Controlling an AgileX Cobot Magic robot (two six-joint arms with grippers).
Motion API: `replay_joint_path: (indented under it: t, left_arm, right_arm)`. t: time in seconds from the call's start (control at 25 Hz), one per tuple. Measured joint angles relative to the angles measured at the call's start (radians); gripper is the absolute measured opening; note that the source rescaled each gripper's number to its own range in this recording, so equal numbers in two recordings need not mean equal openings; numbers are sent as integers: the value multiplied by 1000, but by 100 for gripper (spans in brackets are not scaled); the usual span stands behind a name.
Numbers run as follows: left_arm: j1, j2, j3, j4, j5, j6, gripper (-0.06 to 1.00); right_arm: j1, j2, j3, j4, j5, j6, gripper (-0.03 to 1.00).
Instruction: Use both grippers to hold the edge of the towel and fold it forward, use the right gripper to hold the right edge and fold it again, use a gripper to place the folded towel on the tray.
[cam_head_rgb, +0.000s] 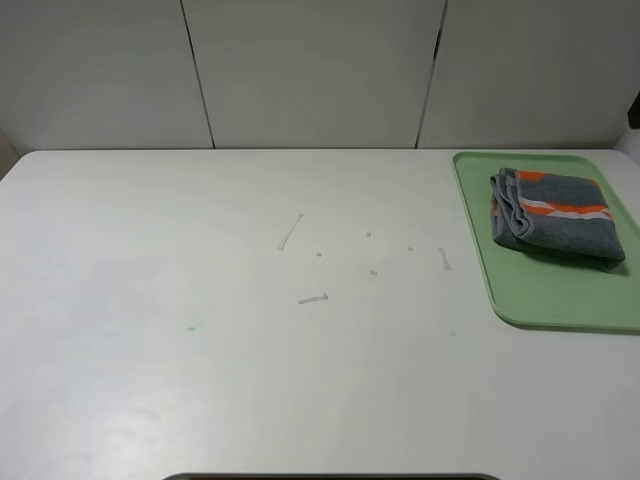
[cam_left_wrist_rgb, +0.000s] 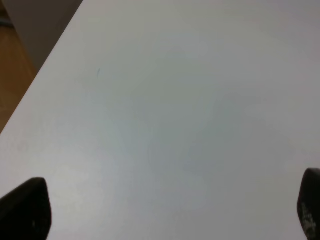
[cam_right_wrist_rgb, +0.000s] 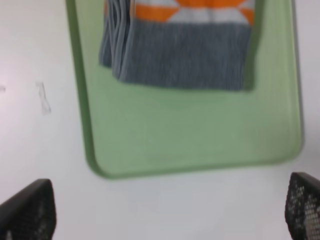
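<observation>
On the far-right tray (cam_head_rgb: 540, 300) the folded towel (cam_head_rgb: 556, 214) lies, ahead of the right claw (cam_right_wrist_rgb: 165, 210), fingers apart and empty; left claw (cam_left_wrist_rgb: 165, 210), likewise spread, faces bare bench (cam_head_rgb: 250, 340).

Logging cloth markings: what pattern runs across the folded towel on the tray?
Orange-and-white stripes on the dark grey terry towel, clearest in the exterior high view.

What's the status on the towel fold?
Both grippers open, jaws empty. Towel folded, lying on tray. Nothing in the way; only scuff marks on table.
</observation>
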Motion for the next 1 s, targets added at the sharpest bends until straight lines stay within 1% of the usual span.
replay_joint_path:
  t: [0.4,0.76,0.88,1.0]
  left_arm:
    - [0,0,0,0,0,0,100]
    - [0,0,0,0,0,0,100]
    - [0,0,0,0,0,0,100]
    - [0,0,0,0,0,0,100]
  right_arm:
    - [0,-318,310,0,0,0,100]
    - [0,-636,506,0,3,0,100]
    - [0,-759,549,0,-15,0,100]
    - [0,-904,592,0,-64,0,100]
